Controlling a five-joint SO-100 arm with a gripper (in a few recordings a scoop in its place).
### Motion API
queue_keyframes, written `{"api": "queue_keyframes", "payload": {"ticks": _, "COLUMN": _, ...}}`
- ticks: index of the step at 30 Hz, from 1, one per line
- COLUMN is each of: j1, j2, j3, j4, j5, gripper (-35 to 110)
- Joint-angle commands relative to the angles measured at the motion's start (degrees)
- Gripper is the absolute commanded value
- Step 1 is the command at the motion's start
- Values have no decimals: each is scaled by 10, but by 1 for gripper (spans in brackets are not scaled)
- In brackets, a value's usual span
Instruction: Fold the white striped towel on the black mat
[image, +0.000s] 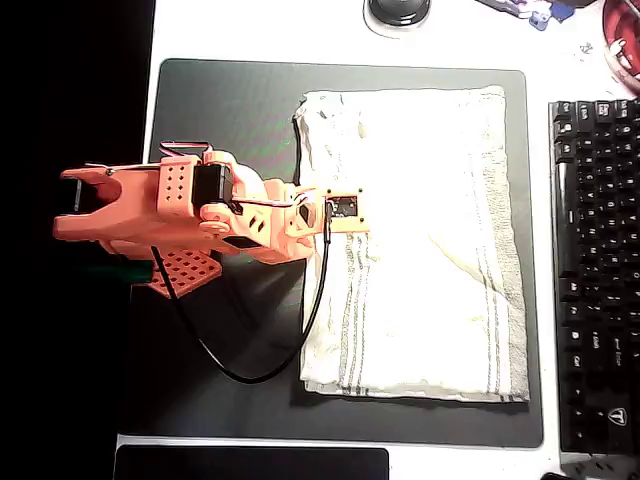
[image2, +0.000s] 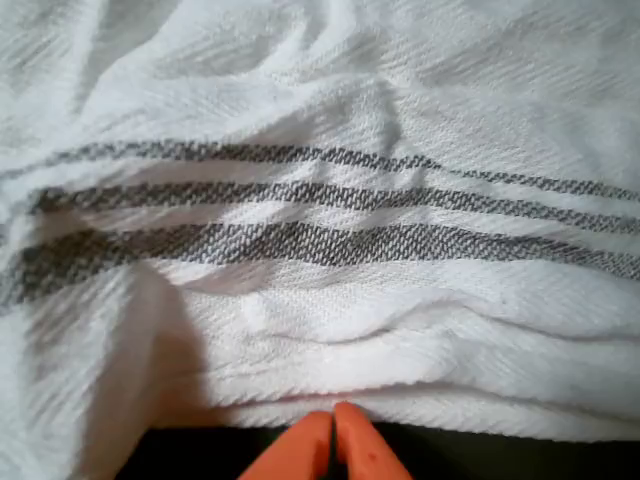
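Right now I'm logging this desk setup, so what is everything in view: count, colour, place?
towel: one, off-white with grey stripes, wrinkled, lying on the mat's right half in the overhead view
mat: one, dark grey-black, covering the middle of the desk
keyboard: one, black, at the right edge, off the mat
dark pad: one, black, at the bottom edge
round dark object: one, at the top edge, cut off, cannot tell what
arm: one, orange, reaching from the left over the mat to the towel's left edge
pincer: one, orange, tips together at the towel's edge in the wrist view, nothing visibly between them
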Motion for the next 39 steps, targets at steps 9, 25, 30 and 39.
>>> {"api": "queue_keyframes", "payload": {"ticks": 9, "j1": 3, "j2": 12, "j3": 12, "j4": 12, "j5": 18, "gripper": 0}}
{"api": "queue_keyframes", "payload": {"ticks": 25, "j1": 4, "j2": 11, "j3": 12, "j4": 13, "j5": -3, "gripper": 0}}
{"api": "queue_keyframes", "payload": {"ticks": 30, "j1": 6, "j2": 6, "j3": 11, "j4": 13, "j5": -8, "gripper": 0}}
{"api": "queue_keyframes", "payload": {"ticks": 39, "j1": -20, "j2": -83, "j3": -103, "j4": 12, "j5": 4, "gripper": 0}}
